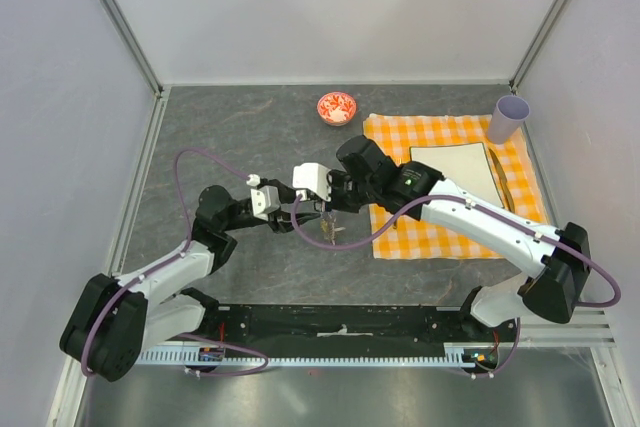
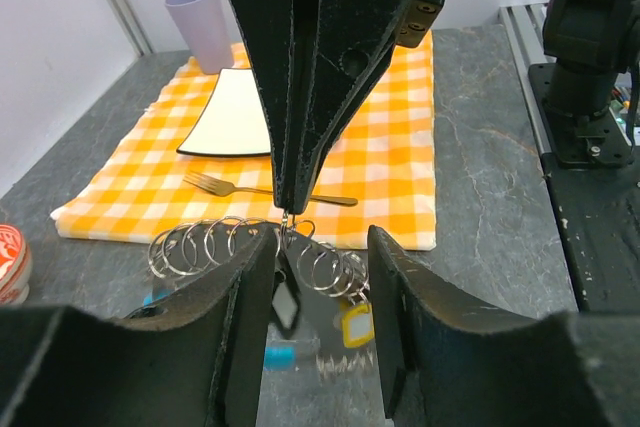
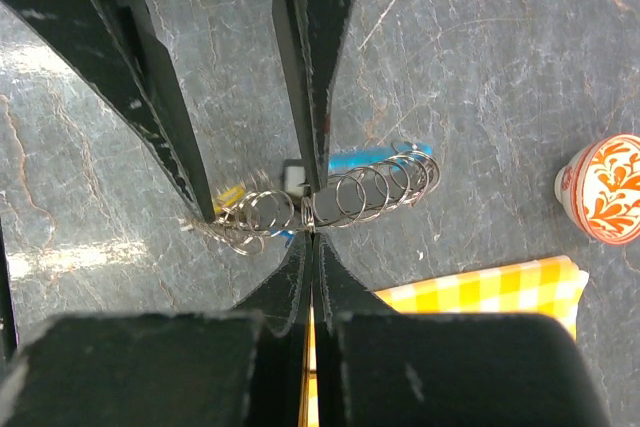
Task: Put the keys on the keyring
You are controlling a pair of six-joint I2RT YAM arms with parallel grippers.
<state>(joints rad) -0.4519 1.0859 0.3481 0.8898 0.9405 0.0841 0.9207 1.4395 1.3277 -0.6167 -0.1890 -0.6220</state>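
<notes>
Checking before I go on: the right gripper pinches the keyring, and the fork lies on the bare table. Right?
Not quite: the fork lies on the checked cloth, not the bare table, as the left wrist view shows. The right gripper does pinch the keyring.

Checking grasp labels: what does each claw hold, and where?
Right claw pinches the keyring at the middle of its row of small rings. Left claw stands open around the hanging keys, apparently gripping nothing.
</notes>
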